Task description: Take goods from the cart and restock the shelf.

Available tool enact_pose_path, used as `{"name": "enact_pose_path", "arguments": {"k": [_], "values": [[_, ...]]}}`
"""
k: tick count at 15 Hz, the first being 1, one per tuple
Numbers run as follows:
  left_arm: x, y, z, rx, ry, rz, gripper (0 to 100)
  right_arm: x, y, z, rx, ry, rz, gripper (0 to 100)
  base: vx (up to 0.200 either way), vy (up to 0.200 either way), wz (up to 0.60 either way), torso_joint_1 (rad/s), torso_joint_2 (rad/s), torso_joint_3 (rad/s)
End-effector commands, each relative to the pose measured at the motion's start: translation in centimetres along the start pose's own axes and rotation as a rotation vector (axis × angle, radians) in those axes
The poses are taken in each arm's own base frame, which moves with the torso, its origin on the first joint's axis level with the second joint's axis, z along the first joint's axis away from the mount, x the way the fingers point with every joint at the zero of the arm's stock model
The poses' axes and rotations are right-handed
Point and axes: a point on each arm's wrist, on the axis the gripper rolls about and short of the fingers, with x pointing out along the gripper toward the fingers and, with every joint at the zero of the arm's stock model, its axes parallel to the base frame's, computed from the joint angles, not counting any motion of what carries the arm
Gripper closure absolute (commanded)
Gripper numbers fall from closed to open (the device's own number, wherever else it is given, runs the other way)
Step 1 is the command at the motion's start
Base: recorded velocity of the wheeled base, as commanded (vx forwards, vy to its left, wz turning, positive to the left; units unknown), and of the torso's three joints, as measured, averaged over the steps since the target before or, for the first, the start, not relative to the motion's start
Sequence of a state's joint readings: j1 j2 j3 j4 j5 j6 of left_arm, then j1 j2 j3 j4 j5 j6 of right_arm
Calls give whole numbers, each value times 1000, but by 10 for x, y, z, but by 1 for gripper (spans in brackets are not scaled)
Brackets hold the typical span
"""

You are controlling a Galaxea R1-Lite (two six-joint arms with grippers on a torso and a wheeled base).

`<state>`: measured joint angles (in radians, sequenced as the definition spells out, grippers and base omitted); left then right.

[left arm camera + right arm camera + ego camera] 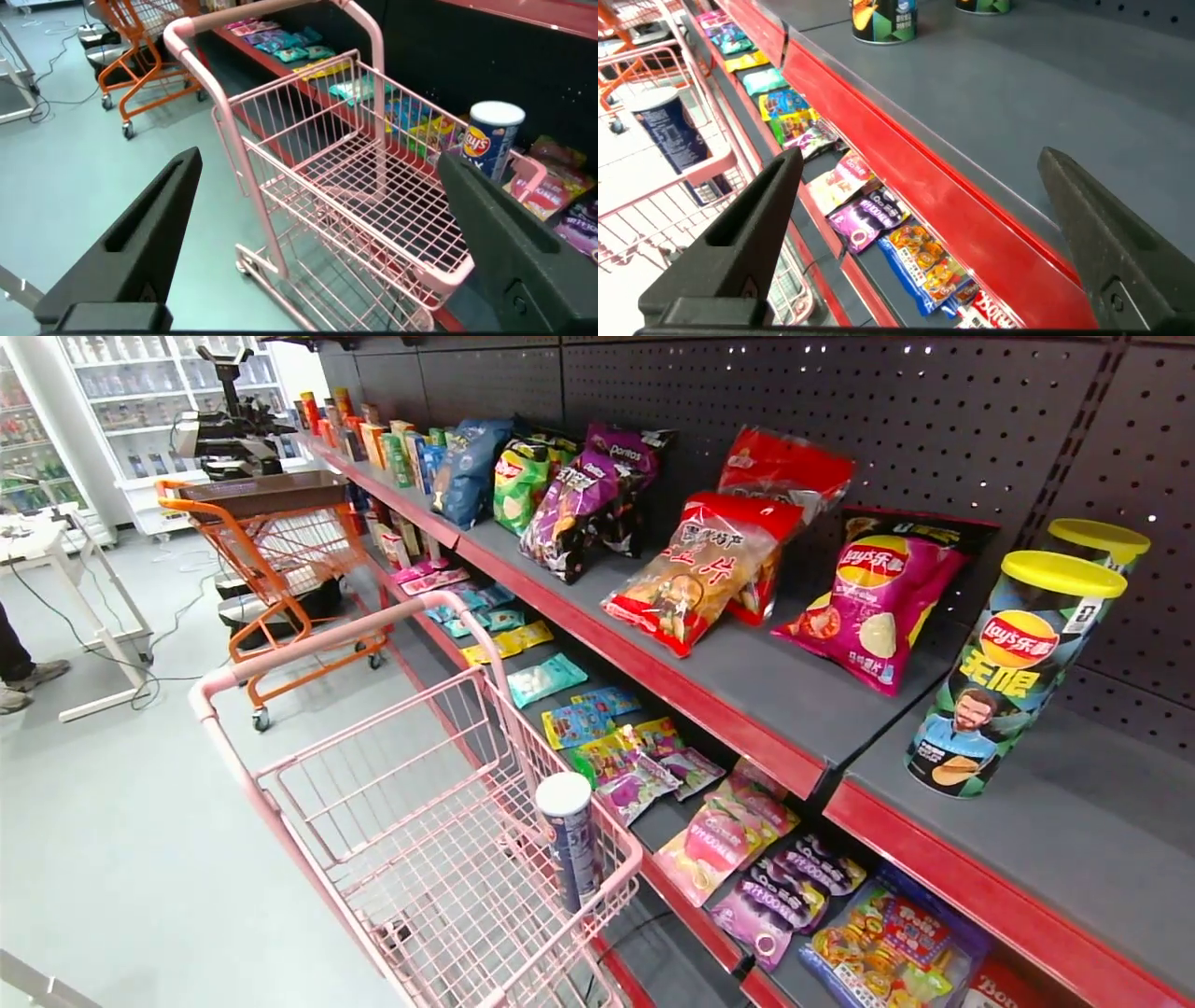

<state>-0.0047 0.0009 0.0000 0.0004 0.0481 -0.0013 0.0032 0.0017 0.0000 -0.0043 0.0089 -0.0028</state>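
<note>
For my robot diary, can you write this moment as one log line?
cart: holds one can | shelf: free space | left gripper: jaws open, facing cart | right gripper: jaws open, facing shelf

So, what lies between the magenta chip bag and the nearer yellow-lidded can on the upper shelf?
Only bare grey shelf separates chip bag and can, in the head view.
</note>
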Motion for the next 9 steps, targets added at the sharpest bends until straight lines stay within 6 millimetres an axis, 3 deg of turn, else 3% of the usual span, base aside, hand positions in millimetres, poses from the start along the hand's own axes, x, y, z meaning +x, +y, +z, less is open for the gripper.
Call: {"name": "enact_pose_path", "arguments": {"k": [1,6,7,8,9], "values": [[0,0,0,0,0,0,0,0,0,0,0,-1,0,0,0,0,0,-27,76,46],[0,-1,1,-8,-4,-48,0,0,0,0,1,-1,-1,0,0,0,0,0,0,0],[-3,-1,22,-58,-45,-79,0,0,0,0,0,-1,-1,0,0,0,0,0,0,0],[5,-1,83,-209,-38,-103,0,0,0,0,0,-1,0,0,0,0,0,0,0,0],[20,-2,125,-265,-31,-102,0,0,0,0,0,-1,0,0,0,0,0,0,0,0]]}}
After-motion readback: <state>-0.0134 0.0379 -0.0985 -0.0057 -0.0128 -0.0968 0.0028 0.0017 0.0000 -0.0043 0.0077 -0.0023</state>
